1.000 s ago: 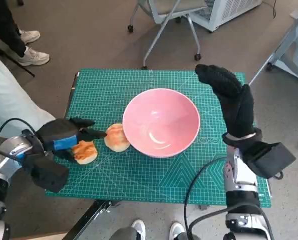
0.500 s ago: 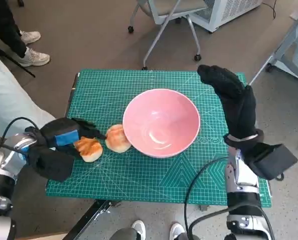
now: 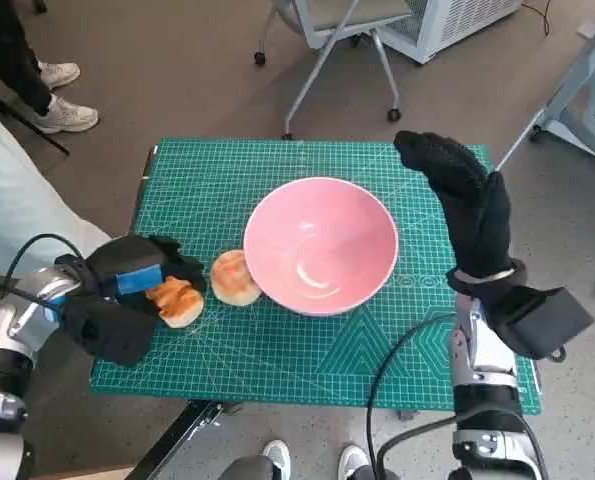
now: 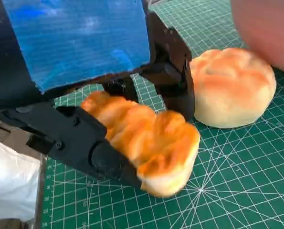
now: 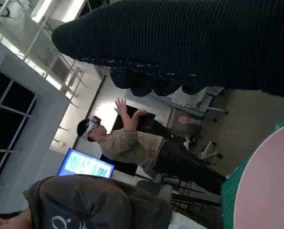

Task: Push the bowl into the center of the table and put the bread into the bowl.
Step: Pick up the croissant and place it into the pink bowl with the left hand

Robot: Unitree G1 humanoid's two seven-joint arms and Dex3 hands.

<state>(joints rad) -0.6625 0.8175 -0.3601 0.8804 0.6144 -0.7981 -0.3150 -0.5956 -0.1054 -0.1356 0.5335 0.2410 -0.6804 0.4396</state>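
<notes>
On the green cutting mat [image 3: 277, 190] that covers the small table, a pink bowl [image 3: 321, 244] sits upright near the middle, empty inside. Two pieces of bread lie to the left of it. One bun [image 3: 235, 277] rests on the mat with its edge touching or just beside the bowl's outer wall; the left wrist view shows this round, pale bun [image 4: 232, 86] with a browned top, flat on the mat with the pink wall close behind it. The other piece of bread [image 3: 175, 301] is further left, near the mat's left edge, and the left hand [image 3: 127, 285] grips it. From the wrist camera, that golden, lumpy bread [image 4: 146, 143] is clamped between black fingers [image 4: 79, 145] on one side and another finger [image 4: 175, 81] on the opposite side, with the blue-taped back of the hand above it. Whether its underside touches the mat or is lifted just off it, I cannot tell.

Over the far right part of the mat, the right hand [image 3: 467, 195] in its black knitted glove is raised beside the bowl's right rim, fingers stretched out and together, holding nothing and not touching the bowl. Its wrist view shows the glove [image 5: 189, 43] as a dark band, a slice of the bowl's rim [image 5: 266, 191], and people in the room beyond
</notes>
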